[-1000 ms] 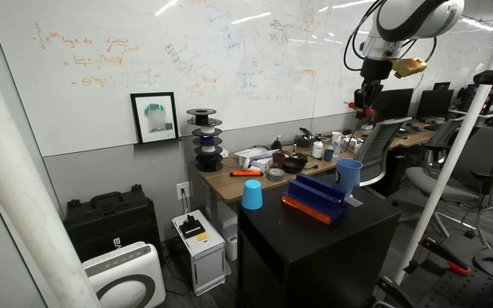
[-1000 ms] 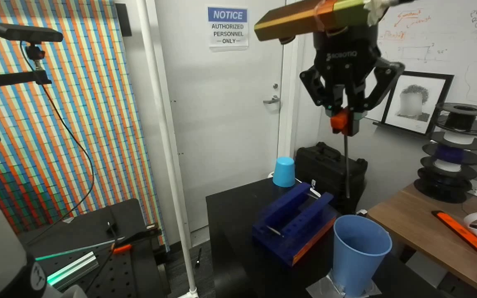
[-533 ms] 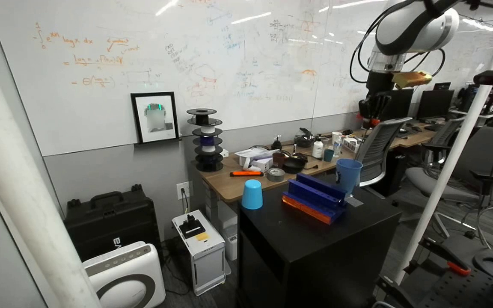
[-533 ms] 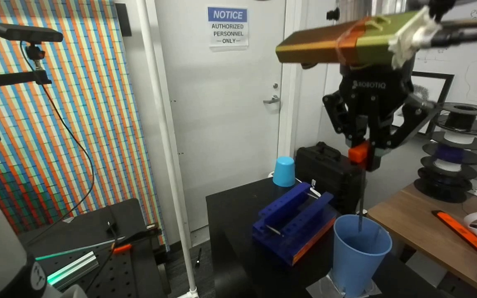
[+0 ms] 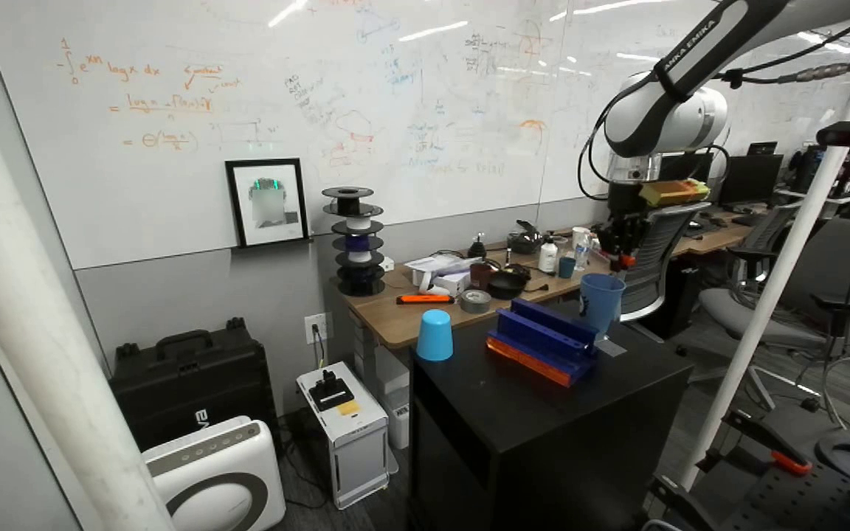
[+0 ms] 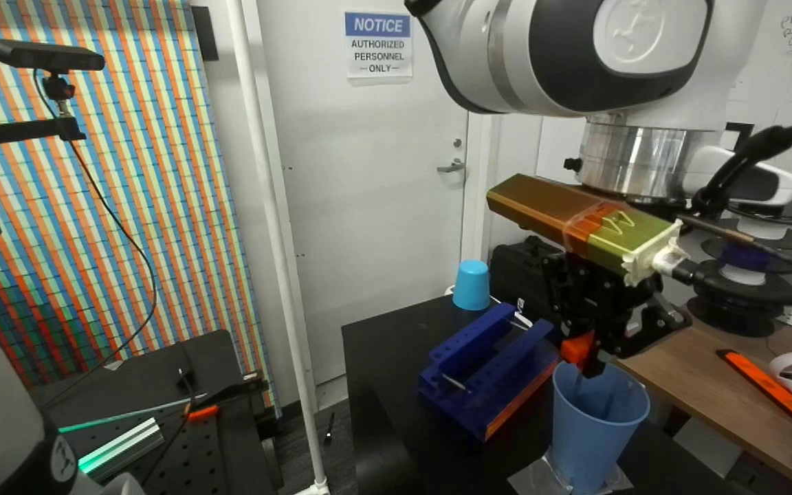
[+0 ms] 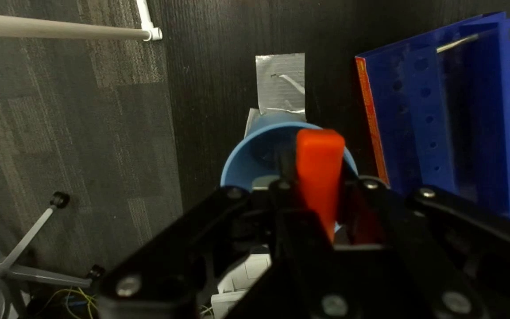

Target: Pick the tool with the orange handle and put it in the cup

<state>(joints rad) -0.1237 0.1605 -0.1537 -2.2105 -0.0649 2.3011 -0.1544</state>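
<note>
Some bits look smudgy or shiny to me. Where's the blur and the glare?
In the wrist view, the orange handle and dark gripper look soft, perhaps from being so close up, while the grey tape beyond is crisper; in an exterior view, light streaks glare off the whiteboard; in an exterior view, the metal collar above the gripper gleams.
</note>
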